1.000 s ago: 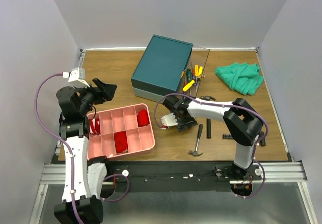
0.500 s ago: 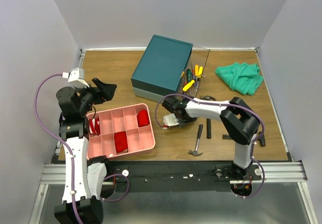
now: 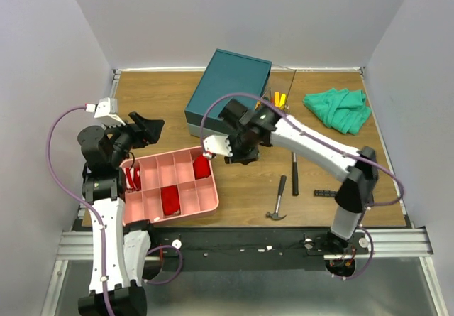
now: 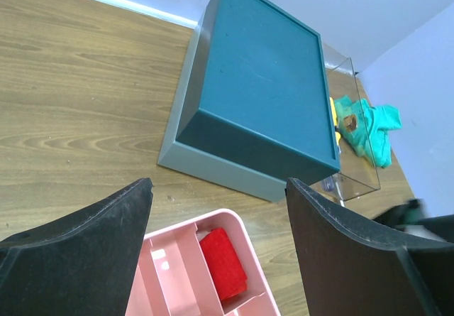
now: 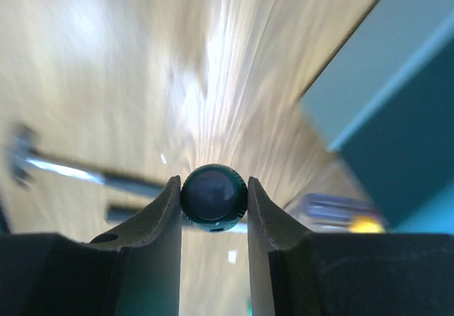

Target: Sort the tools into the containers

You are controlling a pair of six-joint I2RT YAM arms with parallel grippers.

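The green-ended tool (image 5: 213,194) shows only its round dark butt in the right wrist view, pinched between the right fingers (image 5: 169,220), which are closed on it from both sides. The rest of it is hidden, so its kind cannot be told. From above, those fingers (image 3: 237,145) are near the middle of the bench (image 3: 163,96), at the near right corner of the teal box (image 3: 228,90) and just off the far right corner of the pink tray (image 3: 207,204).

The box sits toward the far edge, about midway along it. A clear drawer (image 3: 272,97) stands pulled out on its right side, with yellow-handled screwdrivers (image 3: 281,100) in it; the left wrist view shows the same drawer (image 4: 352,135) beyond the box (image 4: 259,82).

Closer to the near edge, right of middle, a hammer (image 3: 279,201) lies flat, a blurred streak (image 5: 64,170) in the right wrist view. A slim black-handled tool (image 3: 294,170) lies just beyond it, and a small black tool (image 3: 325,193) lies toward the right edge. A green cloth (image 3: 339,109) is bunched in the far right corner.

The tray sits by the near left corner with red pieces (image 3: 170,199) in some compartments. The left fingers (image 3: 145,128) are over the left part of the bench, by the tray's far left corner; in their own view the fingers (image 4: 99,231) are spread wide with nothing between them.
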